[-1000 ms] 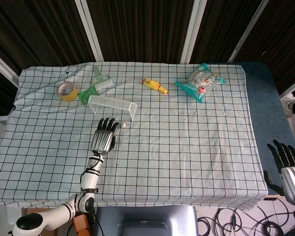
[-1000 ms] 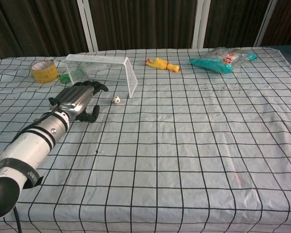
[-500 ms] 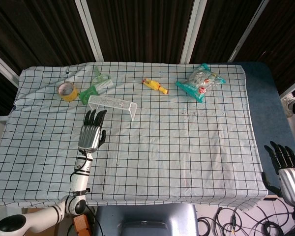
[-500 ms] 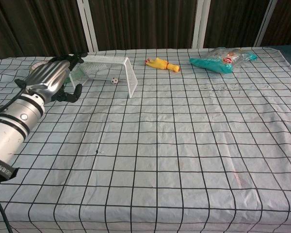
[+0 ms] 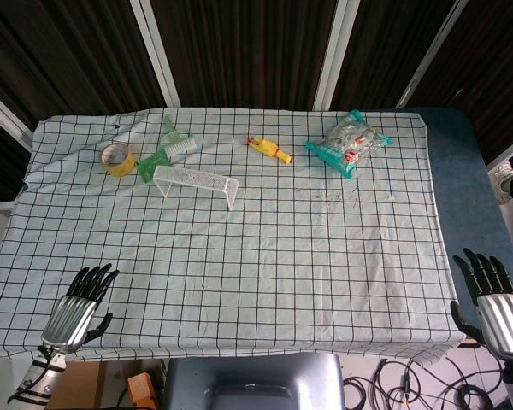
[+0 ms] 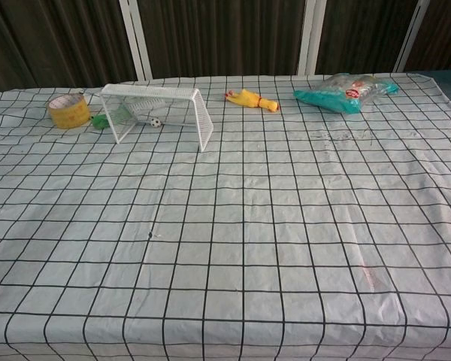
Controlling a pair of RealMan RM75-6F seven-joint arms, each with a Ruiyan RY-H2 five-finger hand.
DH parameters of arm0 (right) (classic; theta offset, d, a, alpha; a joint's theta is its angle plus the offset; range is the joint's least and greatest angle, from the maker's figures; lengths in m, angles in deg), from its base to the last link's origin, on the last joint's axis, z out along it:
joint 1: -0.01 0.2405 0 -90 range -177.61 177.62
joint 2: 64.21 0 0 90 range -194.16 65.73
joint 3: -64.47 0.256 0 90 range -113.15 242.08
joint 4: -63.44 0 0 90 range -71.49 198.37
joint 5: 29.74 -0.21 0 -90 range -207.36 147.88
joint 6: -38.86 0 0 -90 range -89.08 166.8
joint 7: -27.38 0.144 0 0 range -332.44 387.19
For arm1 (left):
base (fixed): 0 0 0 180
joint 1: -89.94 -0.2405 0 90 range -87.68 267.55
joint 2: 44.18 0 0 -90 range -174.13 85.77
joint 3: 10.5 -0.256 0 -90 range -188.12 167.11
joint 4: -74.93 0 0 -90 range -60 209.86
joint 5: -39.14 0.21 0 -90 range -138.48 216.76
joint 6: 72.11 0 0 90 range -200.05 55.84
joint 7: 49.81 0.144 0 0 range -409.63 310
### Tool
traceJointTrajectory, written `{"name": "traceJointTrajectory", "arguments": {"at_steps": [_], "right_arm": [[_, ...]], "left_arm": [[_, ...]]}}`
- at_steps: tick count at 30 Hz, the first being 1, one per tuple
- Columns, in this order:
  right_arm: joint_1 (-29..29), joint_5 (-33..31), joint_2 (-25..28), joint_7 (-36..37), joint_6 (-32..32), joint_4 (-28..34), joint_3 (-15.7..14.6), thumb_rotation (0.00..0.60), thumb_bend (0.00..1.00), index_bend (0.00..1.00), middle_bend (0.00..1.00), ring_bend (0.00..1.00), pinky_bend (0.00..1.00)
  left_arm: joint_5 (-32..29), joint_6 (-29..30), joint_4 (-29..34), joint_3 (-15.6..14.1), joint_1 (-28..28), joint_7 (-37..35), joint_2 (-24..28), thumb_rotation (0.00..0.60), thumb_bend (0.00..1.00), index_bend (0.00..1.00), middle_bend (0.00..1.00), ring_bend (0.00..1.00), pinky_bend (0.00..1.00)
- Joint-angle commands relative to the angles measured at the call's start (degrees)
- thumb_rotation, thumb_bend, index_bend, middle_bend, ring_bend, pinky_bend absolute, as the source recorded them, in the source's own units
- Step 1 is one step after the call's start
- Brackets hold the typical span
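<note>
Hovering empty with fingers spread at the near table edge, left hand (image 5: 75,312) and right hand (image 5: 496,299) sit well apart from the tiny black-and-white toy ball (image 6: 156,122) inside the white wire goal (image 6: 161,98) — probably light, hard, rolls easily — pinch across its sides.

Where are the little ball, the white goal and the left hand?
little ball (image 6: 156,122), chest view, its middle, inside the goal.
white goal (image 6: 152,92), chest view, top bar.
left hand (image 5: 74,310), head view, back of the hand.
</note>
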Motion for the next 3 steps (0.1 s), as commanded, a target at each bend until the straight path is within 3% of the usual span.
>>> {"name": "traceJointTrajectory", "arguments": {"at_steps": [1,3], "right_arm": [[0.1,-0.3,-0.3,-0.6,0.5,0.1,0.0,0.6,0.41,0.0,0.0,0.0,0.0],[0.1,-0.4,-0.4,-0.9,0.5,0.0,0.0,0.6,0.41,0.0,0.0,0.0,0.0]], "left_arm": [[3.1,0.2,-0.4,-0.9,-0.8,-1.7,1.7,0.6,0.41,0.0,0.0,0.0,0.0],[3.7,1.2,-1.4,-0.3,-1.3,-1.3,1.3,0.6,0.41,0.0,0.0,0.0,0.0]]}}
